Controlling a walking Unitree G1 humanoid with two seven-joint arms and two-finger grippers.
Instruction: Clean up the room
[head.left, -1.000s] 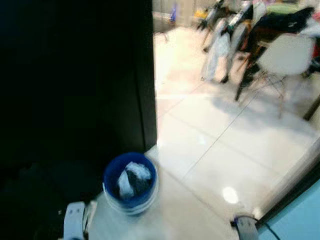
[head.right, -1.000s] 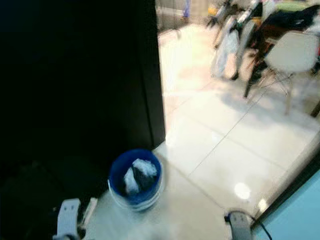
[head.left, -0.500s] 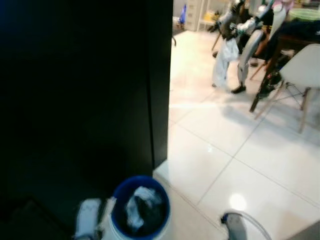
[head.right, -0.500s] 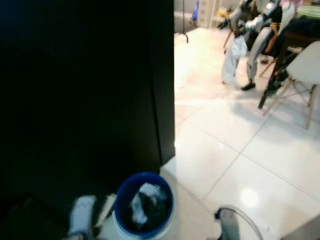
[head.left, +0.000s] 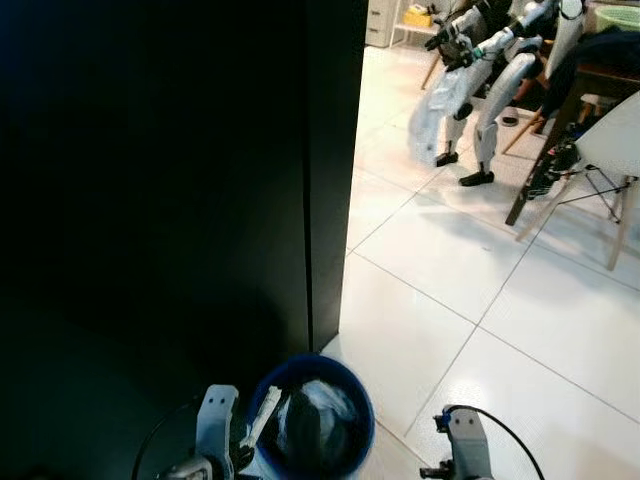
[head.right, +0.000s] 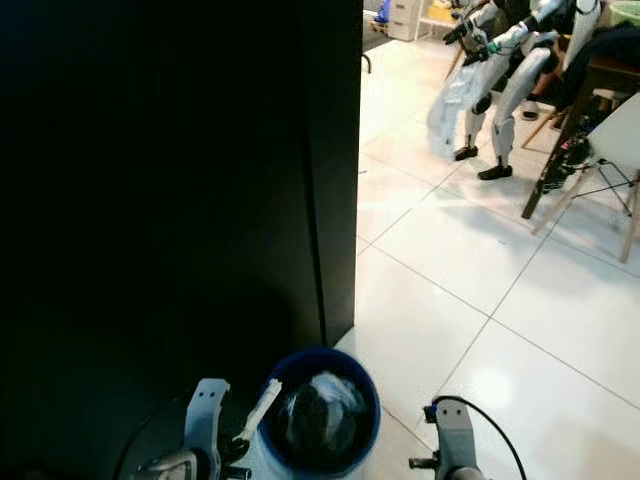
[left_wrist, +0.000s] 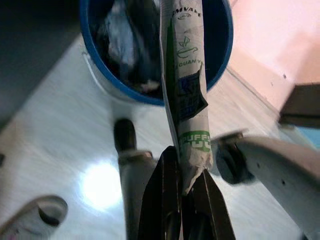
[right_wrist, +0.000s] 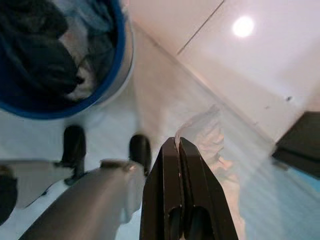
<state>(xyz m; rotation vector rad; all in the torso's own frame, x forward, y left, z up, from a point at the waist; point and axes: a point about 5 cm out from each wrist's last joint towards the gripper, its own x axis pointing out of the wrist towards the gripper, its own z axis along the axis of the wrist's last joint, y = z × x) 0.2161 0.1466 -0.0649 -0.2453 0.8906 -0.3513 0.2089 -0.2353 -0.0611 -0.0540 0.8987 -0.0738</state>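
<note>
White tile floor (head.left: 440, 300) | blue bin (head.left: 312, 425) near | left gripper (left_wrist: 185, 187) pinching wrapper (left_wrist: 186, 90) over bin | right gripper (right_wrist: 178, 150) fingers pressed together

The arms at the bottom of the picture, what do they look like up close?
Each arm is pale silver-grey metal with rounded joints. The left end effector and the right end effector each have two long, glossy black fingers tapering to narrow tips. A thin black cable loops from the right arm, and another curves beside the left arm.
</note>
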